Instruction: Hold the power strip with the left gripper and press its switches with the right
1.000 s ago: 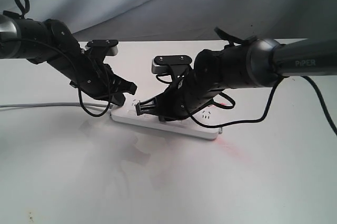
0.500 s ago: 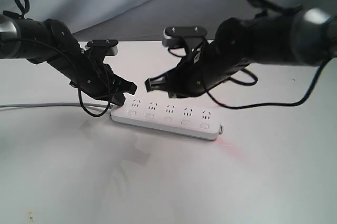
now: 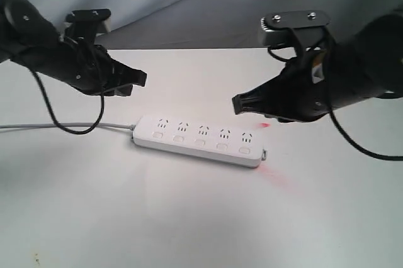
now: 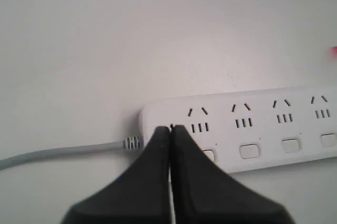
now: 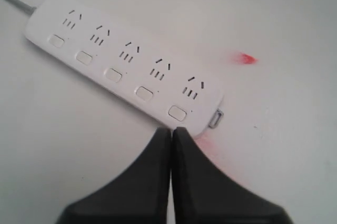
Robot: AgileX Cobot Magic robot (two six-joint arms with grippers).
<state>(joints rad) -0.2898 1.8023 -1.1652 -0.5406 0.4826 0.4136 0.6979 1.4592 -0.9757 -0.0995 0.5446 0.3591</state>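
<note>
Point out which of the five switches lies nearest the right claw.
The end switch farthest from the grey cord. The right claw points just beside it in its wrist view; the other four run off toward the cord.

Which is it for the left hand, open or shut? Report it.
Shut: in its wrist view the left hand shows only a thin seam, no gap, gripping nothing, clear of the power strip.

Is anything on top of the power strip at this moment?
Nothing rests on the power strip: all five sockets and switches show. The left gripper and right gripper, both shut, hang clear of it. Its underside, against the table, is hidden.
</note>
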